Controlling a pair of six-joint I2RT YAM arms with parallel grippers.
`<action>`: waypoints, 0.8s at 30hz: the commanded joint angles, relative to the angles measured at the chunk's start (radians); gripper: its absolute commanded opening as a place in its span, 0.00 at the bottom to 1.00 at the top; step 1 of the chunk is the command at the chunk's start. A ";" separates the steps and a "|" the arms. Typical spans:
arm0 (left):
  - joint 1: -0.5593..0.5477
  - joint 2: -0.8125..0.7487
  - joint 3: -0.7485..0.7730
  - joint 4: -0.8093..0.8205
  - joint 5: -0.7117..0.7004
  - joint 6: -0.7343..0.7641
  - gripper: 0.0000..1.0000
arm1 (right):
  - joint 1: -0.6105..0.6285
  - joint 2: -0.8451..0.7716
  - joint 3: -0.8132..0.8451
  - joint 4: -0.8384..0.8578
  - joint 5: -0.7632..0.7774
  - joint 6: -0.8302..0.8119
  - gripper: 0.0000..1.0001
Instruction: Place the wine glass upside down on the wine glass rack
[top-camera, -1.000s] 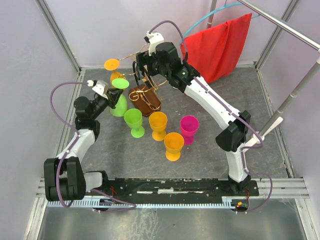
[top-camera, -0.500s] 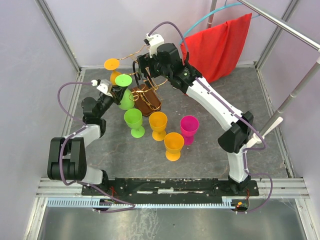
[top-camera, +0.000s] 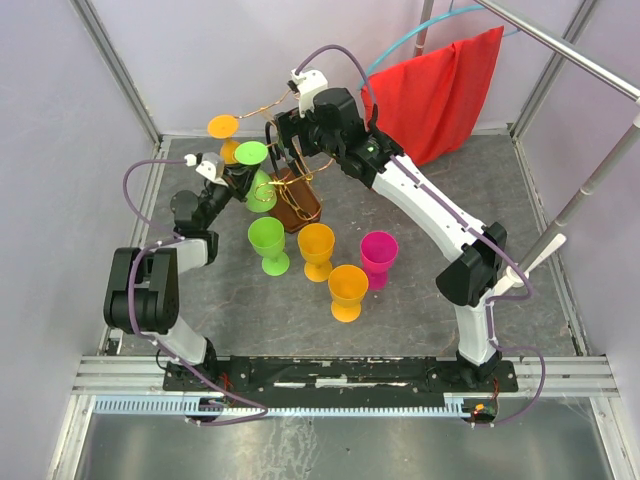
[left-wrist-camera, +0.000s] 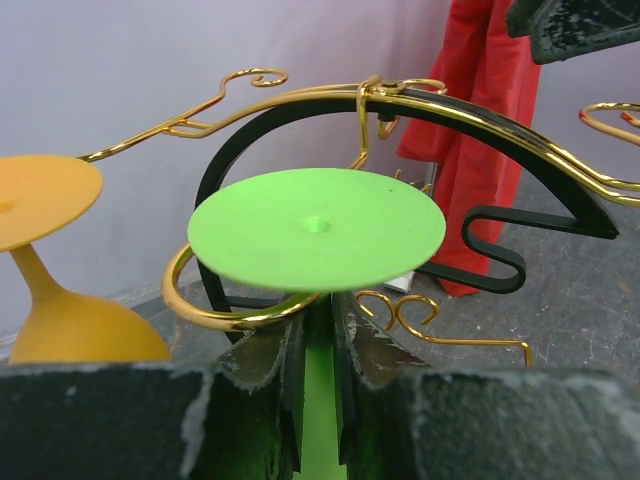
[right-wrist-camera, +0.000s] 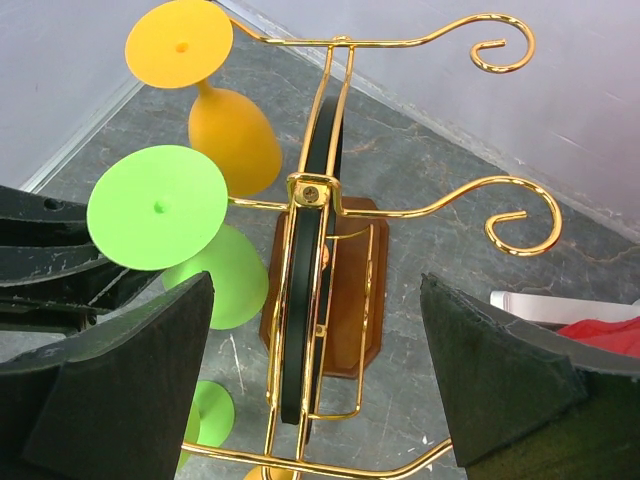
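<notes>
My left gripper (top-camera: 238, 180) is shut on the stem of a green wine glass (top-camera: 262, 192), held upside down with its round foot (top-camera: 250, 152) on top. In the left wrist view the gripper (left-wrist-camera: 318, 308) sits just under the foot (left-wrist-camera: 316, 228). A gold curled arm (left-wrist-camera: 215, 312) of the wine glass rack (top-camera: 290, 185) hooks round the stem's left side. An orange glass (top-camera: 223, 128) hangs upside down on the rack's far-left arm. My right gripper (top-camera: 285, 135) hovers open over the rack's top (right-wrist-camera: 315, 190); its jaws straddle the post and touch nothing.
Several upright glasses stand in front of the rack: green (top-camera: 268, 243), orange (top-camera: 316, 248), orange (top-camera: 348, 290), magenta (top-camera: 379, 257). A red cloth (top-camera: 440, 85) hangs at the back right. The rack's wooden base (right-wrist-camera: 400, 270) sits on the grey table.
My left gripper has carried the green glass to the right, in to the rack's curled arm. My right gripper has barely moved.
</notes>
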 joint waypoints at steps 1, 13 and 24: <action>0.004 0.015 0.050 0.096 -0.054 -0.034 0.03 | -0.007 -0.058 -0.007 0.025 0.019 -0.012 0.92; 0.004 0.032 0.038 0.094 -0.151 0.010 0.03 | -0.013 -0.065 -0.019 0.027 0.021 -0.016 0.92; 0.012 -0.068 -0.079 0.097 -0.201 0.068 0.03 | -0.016 -0.070 -0.031 0.022 0.013 -0.016 0.92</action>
